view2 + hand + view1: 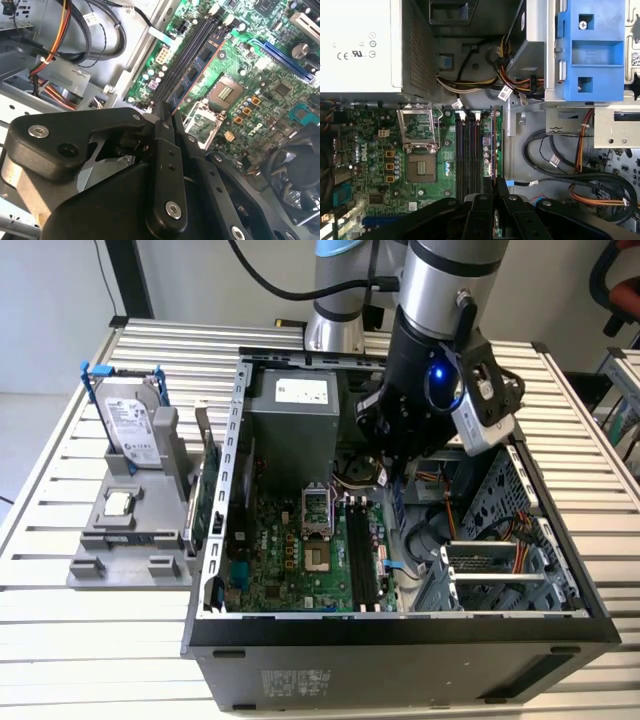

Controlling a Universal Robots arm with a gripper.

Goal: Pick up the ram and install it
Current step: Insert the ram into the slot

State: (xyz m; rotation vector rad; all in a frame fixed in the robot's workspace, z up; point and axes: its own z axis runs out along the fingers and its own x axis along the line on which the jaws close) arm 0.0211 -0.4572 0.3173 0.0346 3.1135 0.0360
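Your black gripper, matte hard-edged links pinned with shiny screws, is down inside the open tower case, and in both wrist views its two fingers are closed together on the near end of the ram. The ram is a long, thin, dark-blue circuit-board stick with flat rectangular chips along its face, and it stands on edge. Take the square, silver-framed processor socket as your landmark. The ram is held in the air near the parallel black plastic memory slots beside that socket, above the glossy green motherboard.

In the second wrist view the stick runs straight away from the fingertips of the gripper, alongside the empty slots.

Further from the socket on the ram's side, looped black cables lie on bare grey sheet metal. A boxy pale-grey power supply with a perforated side sits just past the socket's hinged metal frame.

In the exterior view the gripper hangs over the slot end of the board.
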